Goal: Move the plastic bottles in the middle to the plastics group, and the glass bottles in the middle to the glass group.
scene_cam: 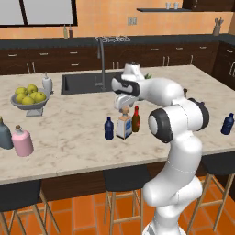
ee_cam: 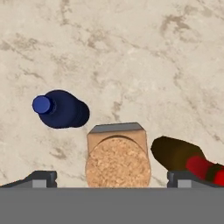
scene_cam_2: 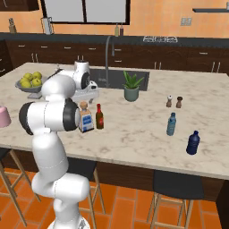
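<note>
fingers (ee_cam: pixel 112 178) wide apart, above cork-topped bottle (ee_cam: pixel 117 157)

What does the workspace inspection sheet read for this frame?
Surface: marble counter, sink set in it.
Job's things: navy bottle, cork-topped clear bottle and brown bottle stand in a row mid-counter; pink bottle and grey-blue bottle at one end; teal bottle and blue bottle at the other.
Clutter: fruit bowl, plant, shakers.
Gripper: gripper open, above the cork.
Cables: nothing seen.
Surroundings: stools, dark cabinets.
</note>
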### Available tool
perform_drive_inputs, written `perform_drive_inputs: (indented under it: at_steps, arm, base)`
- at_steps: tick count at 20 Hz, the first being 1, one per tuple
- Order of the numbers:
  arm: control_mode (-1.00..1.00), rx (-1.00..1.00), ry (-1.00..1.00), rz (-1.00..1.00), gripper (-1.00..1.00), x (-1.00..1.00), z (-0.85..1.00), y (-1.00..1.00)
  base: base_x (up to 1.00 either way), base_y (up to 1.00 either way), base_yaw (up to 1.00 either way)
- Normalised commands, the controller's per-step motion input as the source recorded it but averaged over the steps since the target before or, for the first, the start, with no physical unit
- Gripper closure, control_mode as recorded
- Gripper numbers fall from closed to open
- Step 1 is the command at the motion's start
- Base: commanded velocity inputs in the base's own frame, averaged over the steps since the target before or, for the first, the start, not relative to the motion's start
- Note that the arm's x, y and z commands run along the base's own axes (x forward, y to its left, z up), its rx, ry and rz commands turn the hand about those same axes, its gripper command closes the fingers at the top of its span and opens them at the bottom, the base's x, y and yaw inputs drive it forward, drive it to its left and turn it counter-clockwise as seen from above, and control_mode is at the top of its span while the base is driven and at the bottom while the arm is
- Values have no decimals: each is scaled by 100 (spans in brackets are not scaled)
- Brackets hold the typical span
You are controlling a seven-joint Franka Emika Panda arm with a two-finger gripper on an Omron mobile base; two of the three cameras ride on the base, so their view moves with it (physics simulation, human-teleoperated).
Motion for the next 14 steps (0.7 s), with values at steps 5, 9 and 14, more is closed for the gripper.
perform_drive_inputs:
  at_steps: [5,9,14]
  arm:
    - [-100,0,0,0,-100,0,-13,2]
    - [-100,0,0,0,-100,0,-14,11]
    - [-100,0,0,0,-100,0,-25,7]
  base:
    - [0,0,0]
    - [0,0,0]
    - [0,0,0]
